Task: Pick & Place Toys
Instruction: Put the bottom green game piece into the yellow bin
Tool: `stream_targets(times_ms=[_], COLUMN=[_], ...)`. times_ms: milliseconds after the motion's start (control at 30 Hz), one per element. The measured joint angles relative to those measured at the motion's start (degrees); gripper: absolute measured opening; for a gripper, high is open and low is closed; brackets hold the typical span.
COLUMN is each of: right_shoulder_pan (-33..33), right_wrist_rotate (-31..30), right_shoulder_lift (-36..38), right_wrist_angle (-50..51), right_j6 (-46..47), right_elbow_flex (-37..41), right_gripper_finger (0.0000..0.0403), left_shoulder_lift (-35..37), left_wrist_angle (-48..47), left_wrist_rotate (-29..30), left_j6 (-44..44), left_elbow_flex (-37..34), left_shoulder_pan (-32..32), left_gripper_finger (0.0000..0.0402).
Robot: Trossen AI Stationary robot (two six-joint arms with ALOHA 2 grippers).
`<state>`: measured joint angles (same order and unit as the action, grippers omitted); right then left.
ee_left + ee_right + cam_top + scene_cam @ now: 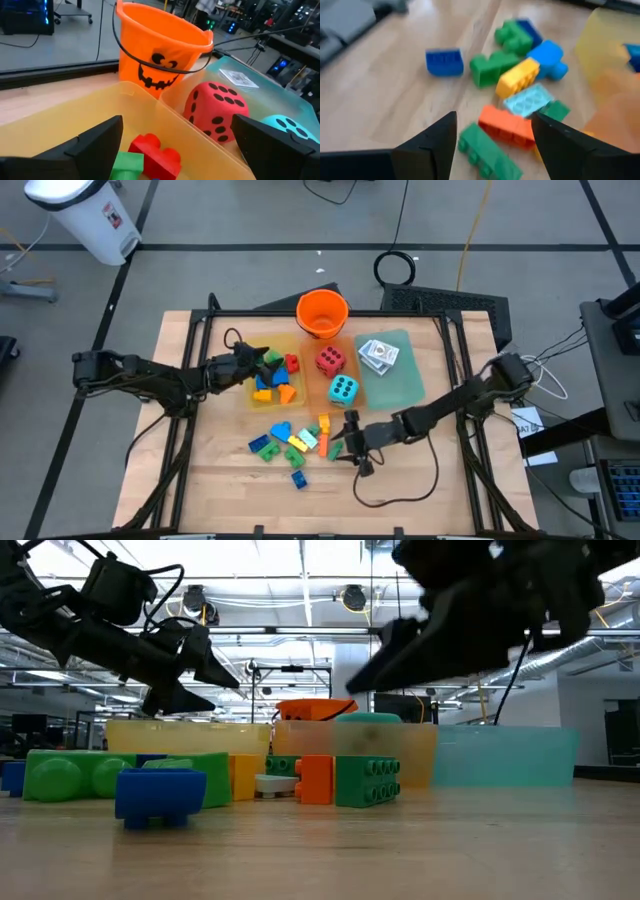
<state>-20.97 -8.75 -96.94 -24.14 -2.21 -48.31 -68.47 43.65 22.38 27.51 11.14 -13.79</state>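
Note:
My left gripper [266,366] [177,131] is open above the yellow tray [252,390], over a red brick [156,155] and a green brick [127,165] that lie in it with other bricks. My right gripper [342,442] [493,123] is open just above a loose cluster of bricks [290,442] on the table. Its fingers stand on either side of an orange brick [504,125] and a green brick [487,150] without touching them. The red die [331,360] and the teal die [343,390] sit in the orange tray. White card packs [378,353] lie on the green tray.
The orange bucket [322,313] stands at the table's far edge, behind the trays. A lone blue brick [298,479] lies nearest the front edge. Bare wood shows at the front and along both sides of the table.

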Motion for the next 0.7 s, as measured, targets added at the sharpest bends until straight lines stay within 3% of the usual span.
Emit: stream_targets(times_ms=[167,267,500,700], right_shoulder_pan=[0.81,1.62,1.88,0.88], right_wrist_rotate=[0.18,3.46,7.5,7.52], right_shoulder_lift=[-5.64,-8.3,-9.97,-9.71], right_wrist_angle=[0.15,0.35,1.66,1.72], right_j6=[-2.0,-1.52,1.58,3.45], right_elbow_flex=[-0.91,-0.92,-0.92,-0.9], right_gripper_finger=[0.0215,0.0211,0.0204,0.0151], left_shoulder_lift=[0.02,0.02,0.02,0.02], left_wrist_angle=[-0.08,-0.09,-0.14,-0.12], left_wrist_rotate=[-0.99,-2.89,-4.62,-6.06], left_j6=[1.78,1.97,3.6,4.35], left_elbow_flex=[0.0,0.0,0.0,0.0], left_shoulder_pan=[0.1,0.1,0.1,0.1], left_gripper_finger=[0.0379,0.0379,0.0379,0.0379])
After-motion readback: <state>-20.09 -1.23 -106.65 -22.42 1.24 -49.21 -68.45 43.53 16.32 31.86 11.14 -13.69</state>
